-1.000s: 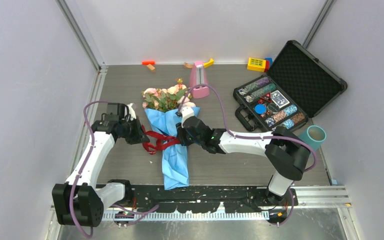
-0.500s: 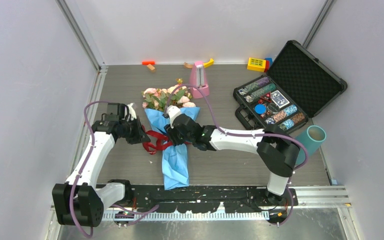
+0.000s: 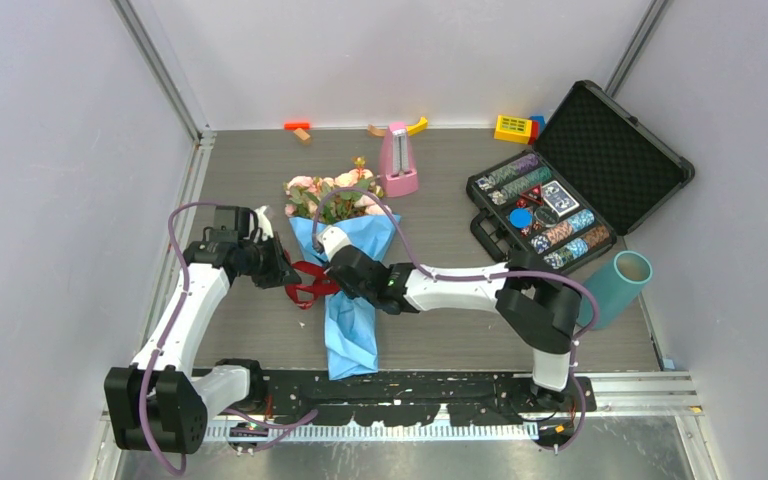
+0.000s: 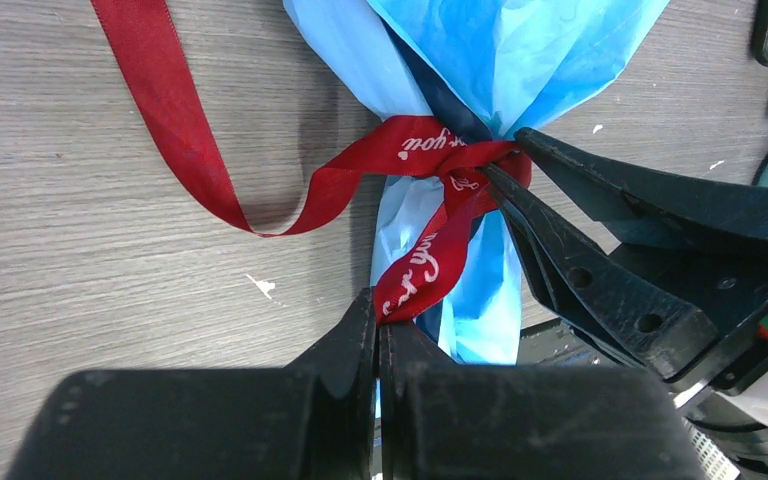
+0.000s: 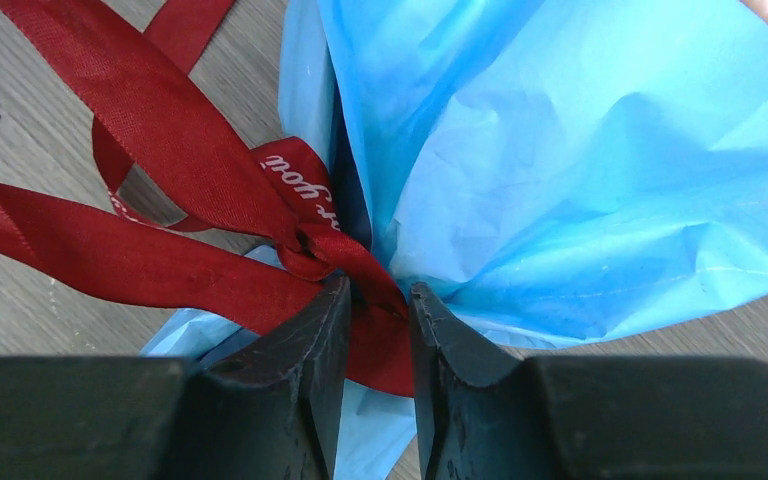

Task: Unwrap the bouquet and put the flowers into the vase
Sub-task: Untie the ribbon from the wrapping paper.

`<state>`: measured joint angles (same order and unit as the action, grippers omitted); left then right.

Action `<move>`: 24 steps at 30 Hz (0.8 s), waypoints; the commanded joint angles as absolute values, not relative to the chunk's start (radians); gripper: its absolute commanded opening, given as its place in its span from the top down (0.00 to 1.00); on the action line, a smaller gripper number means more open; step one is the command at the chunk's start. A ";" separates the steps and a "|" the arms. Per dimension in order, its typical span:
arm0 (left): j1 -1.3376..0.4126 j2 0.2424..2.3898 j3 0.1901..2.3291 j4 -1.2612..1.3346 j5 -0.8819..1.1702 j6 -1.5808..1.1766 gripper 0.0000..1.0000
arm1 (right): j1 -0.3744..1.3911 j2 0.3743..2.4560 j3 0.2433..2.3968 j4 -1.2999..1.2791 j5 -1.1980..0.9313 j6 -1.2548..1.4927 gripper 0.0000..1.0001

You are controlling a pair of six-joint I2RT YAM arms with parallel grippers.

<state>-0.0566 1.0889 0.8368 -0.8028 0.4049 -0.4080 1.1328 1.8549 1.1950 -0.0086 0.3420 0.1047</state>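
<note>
Pinching a tail of the ribbon (image 4: 410, 145), the left gripper (image 4: 378, 305) is clamped shut — the right gripper (image 5: 372, 295) nips the bouquet (image 3: 350, 320) knot.

Satin ribbon (image 5: 160, 130), crinkled matt paper (image 5: 580, 150)

Left arm (image 3: 185, 320) and right arm (image 3: 455, 288): white tube-like links between bulky black joints, each trailed by a looping purple cable (image 3: 169, 232). A small green light (image 3: 391, 283) glows near the right wrist. Left pincer (image 4: 377, 310) and right pincer (image 5: 378, 290): matte black with tapered fingers; round holes (image 4: 572, 272) pierce one finger.
</note>
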 commanded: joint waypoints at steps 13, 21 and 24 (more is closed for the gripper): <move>-0.049 1.092 0.825 -0.769 0.427 -0.400 1.00 | 1.207 1.858 1.230 0.095 0.597 0.062 0.99; -0.048 1.104 0.827 -0.782 0.375 -0.405 1.00 | 1.207 1.804 1.155 0.105 0.712 0.211 1.00; -0.046 1.102 0.826 -0.782 0.365 -0.403 1.00 | 1.206 1.806 1.133 0.097 0.747 0.274 1.00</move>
<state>-0.0559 1.1034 0.8276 -0.7975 0.3836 -0.4103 1.2045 1.8591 1.1538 0.0563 0.6487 0.1623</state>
